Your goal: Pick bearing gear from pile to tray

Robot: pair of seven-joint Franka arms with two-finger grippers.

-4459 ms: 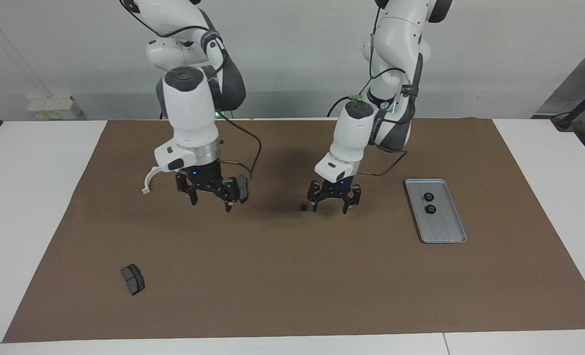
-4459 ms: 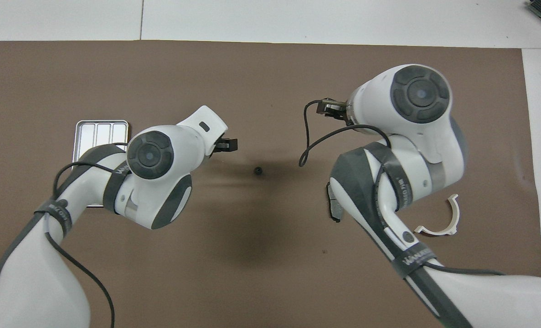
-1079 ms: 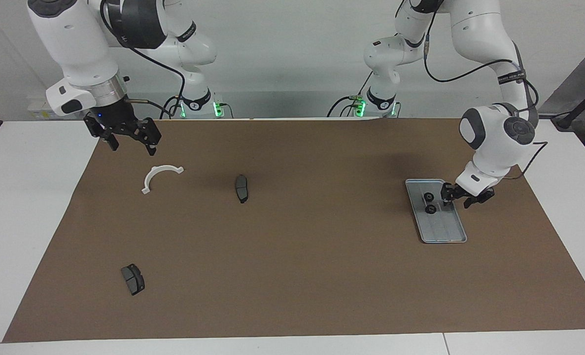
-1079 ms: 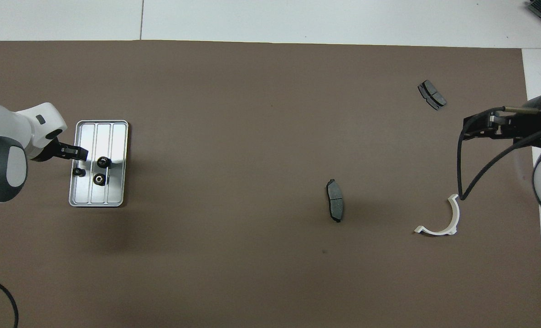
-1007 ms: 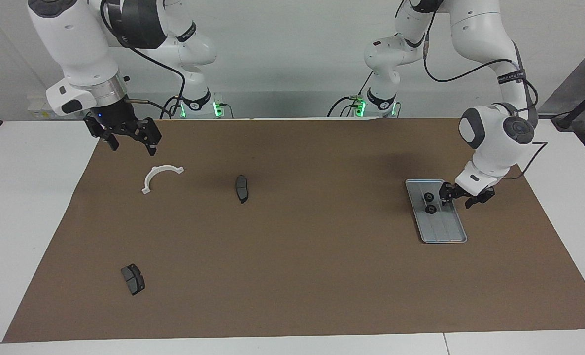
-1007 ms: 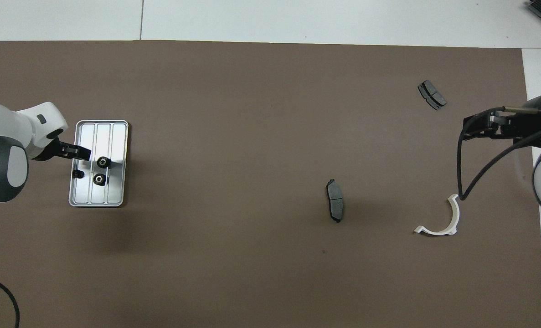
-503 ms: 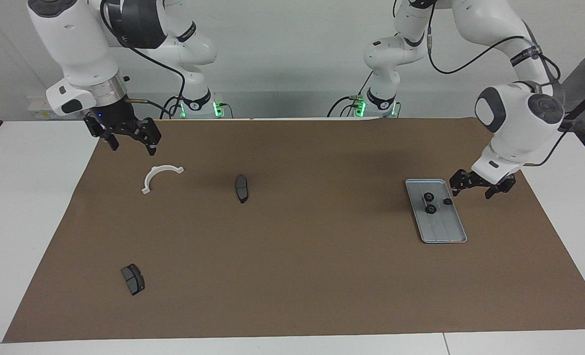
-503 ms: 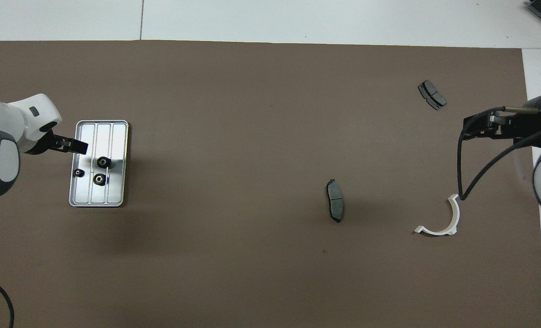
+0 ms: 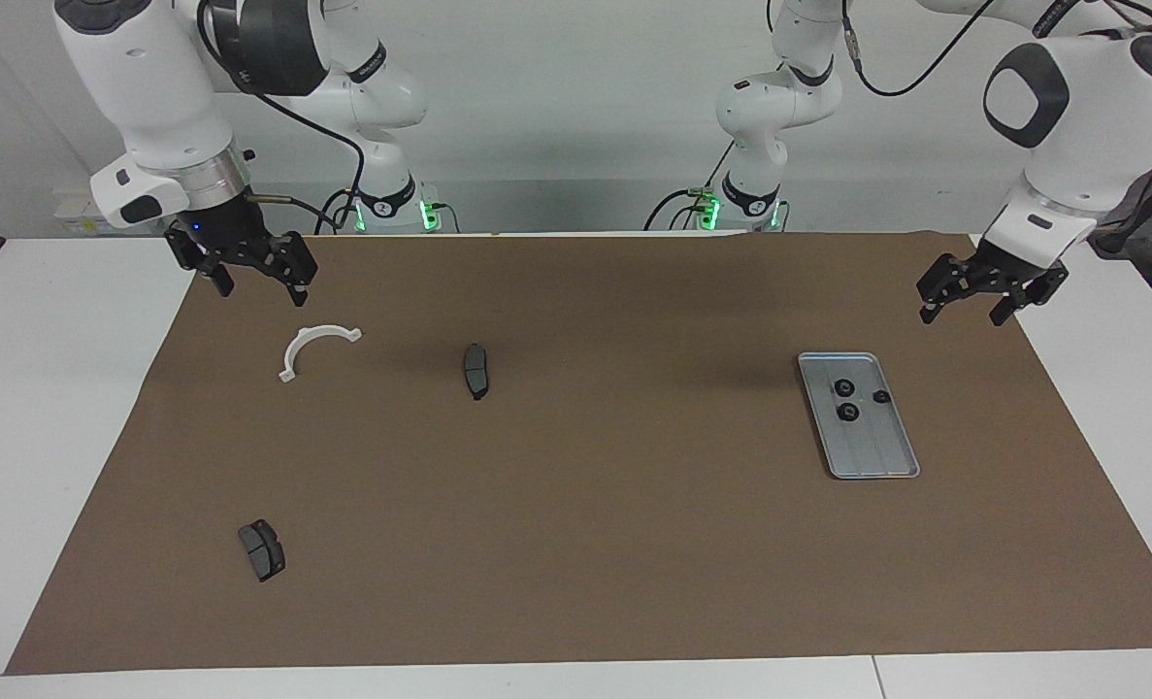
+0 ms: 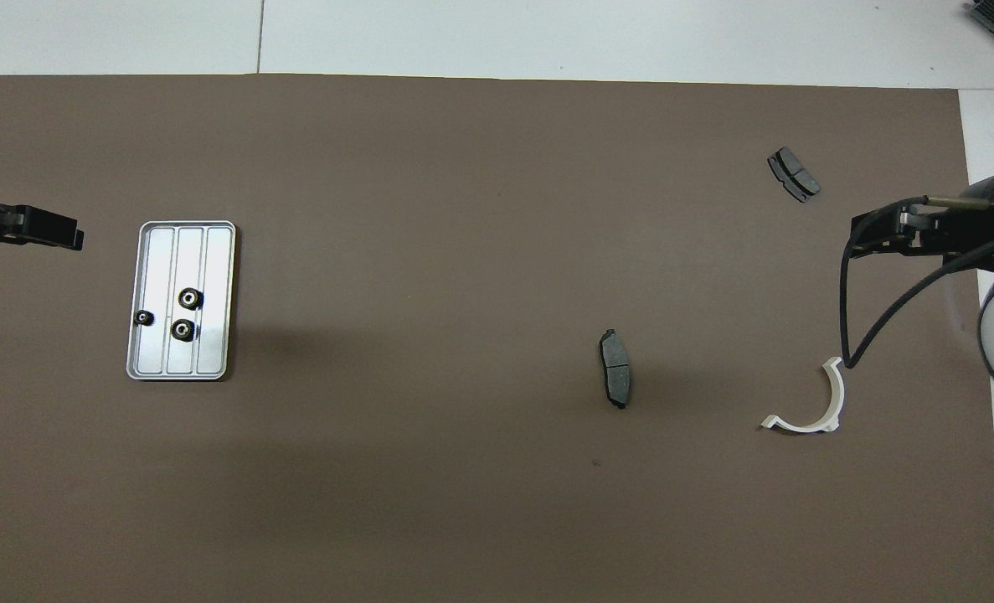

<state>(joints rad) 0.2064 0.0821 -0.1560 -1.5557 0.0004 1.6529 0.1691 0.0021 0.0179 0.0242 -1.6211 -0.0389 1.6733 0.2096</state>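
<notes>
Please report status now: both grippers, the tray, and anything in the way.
Left gripper open, empty, raised over the mat's edge. Right gripper open, empty, waiting near white bracket. Tray holds three black rings. Nothing in the way.

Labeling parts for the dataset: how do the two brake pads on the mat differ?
The brake pad beside the white bracket lies mid-mat, nearer the robots; the other brake pad lies farther out, toward the right arm's end. The first looks narrow, as if edge-on; the second shows a broad face with a centre groove. Both are dark grey, untouched.

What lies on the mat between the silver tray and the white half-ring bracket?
One dark grey brake pad lies between the silver metal tray and the white curved half-ring bracket, nearer the bracket; the overhead view shows it.
</notes>
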